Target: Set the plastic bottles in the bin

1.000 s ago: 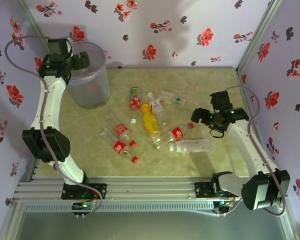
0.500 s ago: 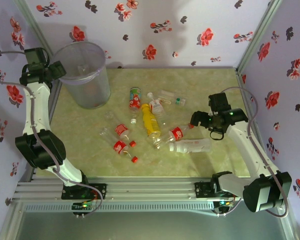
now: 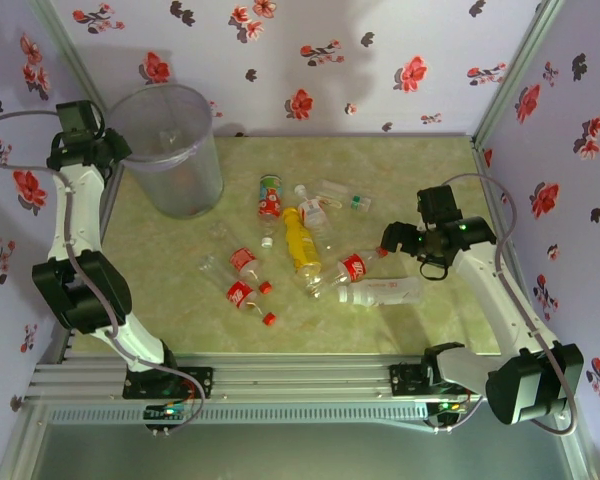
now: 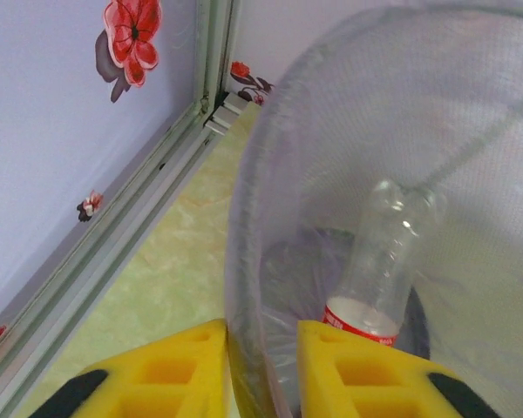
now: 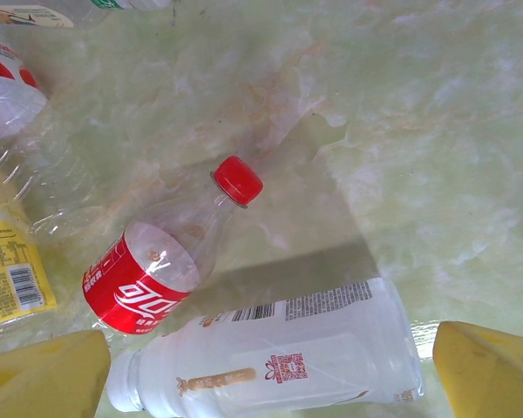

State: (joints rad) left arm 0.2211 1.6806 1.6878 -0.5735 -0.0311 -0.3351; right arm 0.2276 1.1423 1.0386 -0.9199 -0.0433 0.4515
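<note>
The bin (image 3: 170, 150) stands at the back left, a translucent grey bucket. My left gripper (image 3: 113, 150) is at its left rim, and in the left wrist view its yellow fingers (image 4: 183, 370) sit on either side of the bin's wall (image 4: 270, 174), shut on it. One red-labelled clear bottle (image 4: 388, 252) lies inside the bin. Several plastic bottles lie mid-table, among them a yellow one (image 3: 300, 240), a red-capped one (image 3: 352, 266) and a white one (image 3: 380, 291). My right gripper (image 3: 392, 240) hangs open above the white bottle (image 5: 270, 357) and the red-capped bottle (image 5: 166, 261).
The flowered side wall and its metal frame rail (image 4: 113, 235) run close along the left of the bin. More red-labelled bottles (image 3: 242, 280) lie left of the yellow one, and clear ones (image 3: 330, 195) lie behind it. The yellow bottle's label (image 5: 9, 279) shows at the left edge.
My left arm swung from over the bin out to its left rim, and its jaws closed on the wall. The right gripper shifted slightly and stays open.
</note>
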